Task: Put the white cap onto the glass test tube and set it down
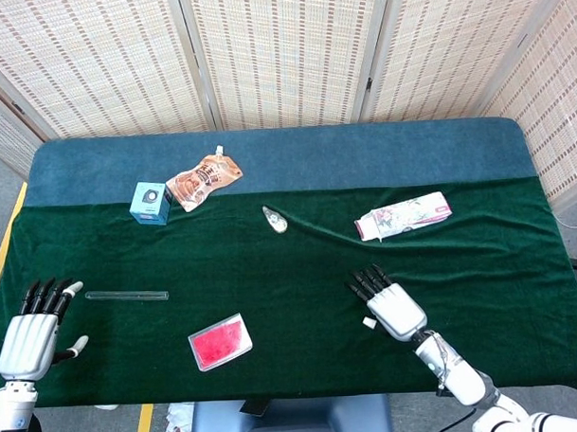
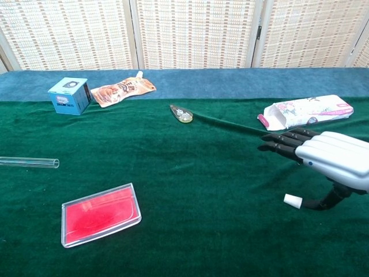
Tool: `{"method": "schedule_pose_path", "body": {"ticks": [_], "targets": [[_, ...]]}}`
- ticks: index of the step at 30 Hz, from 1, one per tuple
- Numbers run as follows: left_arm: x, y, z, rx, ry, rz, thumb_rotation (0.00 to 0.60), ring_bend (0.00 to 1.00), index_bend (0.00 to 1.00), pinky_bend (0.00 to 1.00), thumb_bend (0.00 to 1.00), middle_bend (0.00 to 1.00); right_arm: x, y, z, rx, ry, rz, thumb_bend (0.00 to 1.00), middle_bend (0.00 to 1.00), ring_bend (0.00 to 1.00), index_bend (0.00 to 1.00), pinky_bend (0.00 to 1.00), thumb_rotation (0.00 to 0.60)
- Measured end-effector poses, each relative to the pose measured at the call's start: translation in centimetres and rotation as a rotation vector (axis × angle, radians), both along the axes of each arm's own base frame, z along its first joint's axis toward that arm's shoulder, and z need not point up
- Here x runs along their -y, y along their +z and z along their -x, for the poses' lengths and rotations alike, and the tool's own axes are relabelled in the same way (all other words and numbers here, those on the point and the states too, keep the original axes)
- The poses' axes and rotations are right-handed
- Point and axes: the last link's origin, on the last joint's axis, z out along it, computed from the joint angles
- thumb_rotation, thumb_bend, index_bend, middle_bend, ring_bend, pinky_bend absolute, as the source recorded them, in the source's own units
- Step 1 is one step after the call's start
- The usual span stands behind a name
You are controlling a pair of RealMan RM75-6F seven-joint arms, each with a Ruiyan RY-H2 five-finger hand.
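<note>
views: we see the left hand (image 1: 29, 341) only in the head view; the chest view cuts it off and shows just the open end of the glass test tube (image 2: 29, 163) at its left edge.
right hand: we see the right hand (image 2: 326, 158) palm down over the desk (image 1: 300, 263), fingers (image 2: 282, 142) stretched out and apart, holding nothing; thumb curls down beside the white cap (image 2: 293, 201). Touching or not, we cannot tell.
left hand: at the near-left desk corner, fingers spread, nothing in it, near the tube's left end.
white cap: lies on the green cloth, uncapped from the tube, just under the right hand's near side; in the head view it peeks out at the hand's left edge (image 1: 368, 322).
glass test tube: lies flat on the cloth at left (image 1: 126, 296), well apart from the cap.
containers: we note a blue box (image 1: 150, 203), an orange pouch (image 1: 203, 178), a white floral carton (image 1: 403, 216) with an open end, a clear case (image 1: 220, 342) with red inside; other contents not visible.
other: small clear dispenser (image 1: 275, 218) mid-desk.
</note>
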Motion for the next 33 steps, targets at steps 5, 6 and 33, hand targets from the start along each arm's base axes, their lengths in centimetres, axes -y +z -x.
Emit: {"method": "schedule_pose_path", "body": {"ticks": [5, 6, 33], "targets": [[0.1, 0.0, 0.2, 0.006, 0.005, 0.000, 0.600, 0.10, 0.19, 0.00, 0.23, 0.15, 0.3, -0.4, -0.6, -0.003, 0.009, -0.004, 0.26, 0.00, 0.00, 0.00, 0.00, 0.600], [0.1, -0.1, 0.2, 0.009, 0.006, 0.000, 0.600, 0.10, 0.19, 0.00, 0.23, 0.15, 0.3, -0.4, -0.7, -0.003, 0.011, -0.002, 0.26, 0.00, 0.00, 0.00, 0.00, 0.600], [0.1, -0.2, 0.4, 0.014, 0.007, 0.004, 0.600, 0.10, 0.20, 0.00, 0.23, 0.15, 2.3, -0.7, -3.6, 0.035, 0.029, 0.014, 0.26, 0.00, 0.00, 0.00, 0.00, 0.600]]}}
